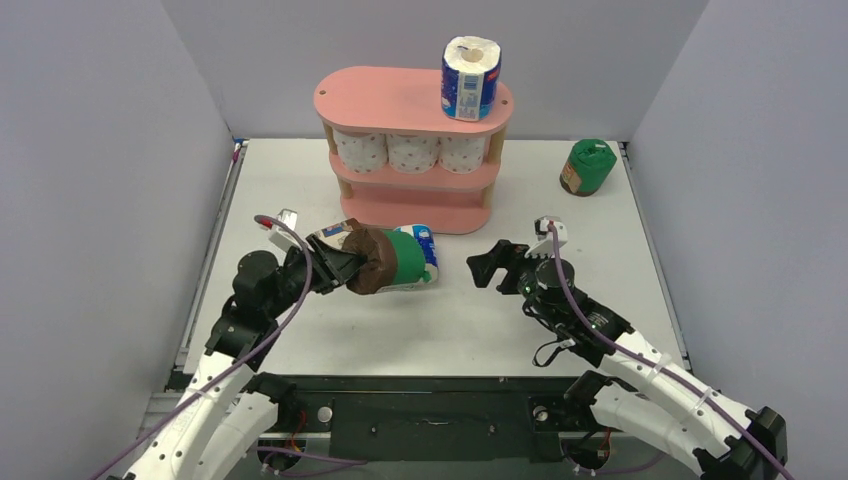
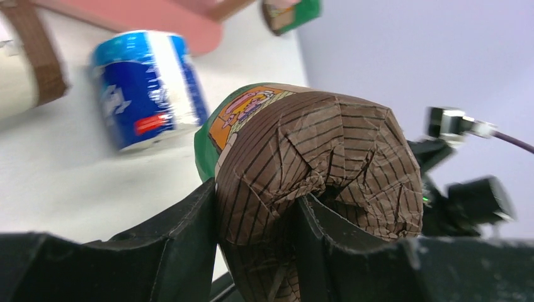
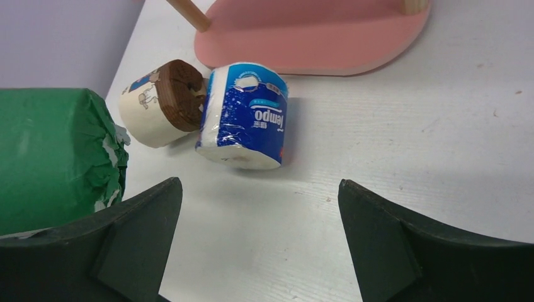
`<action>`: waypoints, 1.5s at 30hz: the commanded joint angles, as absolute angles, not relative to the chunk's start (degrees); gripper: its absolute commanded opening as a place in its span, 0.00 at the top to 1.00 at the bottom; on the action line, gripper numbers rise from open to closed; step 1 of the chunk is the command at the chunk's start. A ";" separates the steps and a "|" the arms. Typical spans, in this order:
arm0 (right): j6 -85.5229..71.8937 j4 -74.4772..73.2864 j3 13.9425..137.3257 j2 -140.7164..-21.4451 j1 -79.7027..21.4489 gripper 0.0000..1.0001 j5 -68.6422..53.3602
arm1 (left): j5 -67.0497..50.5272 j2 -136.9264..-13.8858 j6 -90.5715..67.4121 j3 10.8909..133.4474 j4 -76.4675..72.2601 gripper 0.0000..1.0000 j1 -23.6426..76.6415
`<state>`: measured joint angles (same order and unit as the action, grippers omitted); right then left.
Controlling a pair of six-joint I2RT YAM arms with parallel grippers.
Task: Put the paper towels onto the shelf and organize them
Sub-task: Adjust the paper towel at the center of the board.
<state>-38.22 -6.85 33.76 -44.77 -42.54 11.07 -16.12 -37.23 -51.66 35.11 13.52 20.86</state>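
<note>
Rolls of paper towel are sitting in several places around the pink three-tier shelf [image 1: 400,100], which is standing at the far middle of the white surface [image 1: 620,290]. My left tool [image 1: 350,268] is clamping a green roll with a brown striped end [image 1: 392,262] just in front of the shelf's base, its fingers [image 2: 182,245] pressing that crumpled brown end from both sides. My right tool [image 1: 492,266] is hanging released near the held roll, jaws spread wide and gripping nothing.

Behind the held roll, a blue-and-white roll [image 3: 245,116] is lying on its side on the surface. It is touching a beige roll with a brown end [image 3: 160,104], and both are lying just before the bottom board. Three white rolls with pink dots [image 1: 412,152] are filling the middle tier in a row. Another blue-and-white roll [image 1: 471,78] is standing upright on the right end of the top board. A green roll [image 1: 586,167] with a brown end is resting alone at the far right of the surface, well apart from the shelf.
</note>
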 commanded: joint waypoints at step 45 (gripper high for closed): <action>-58.06 48.41 23.14 -35.00 -38.78 0.11 -30.06 | -41.72 -56.01 -95.52 26.55 -78.62 0.66 27.98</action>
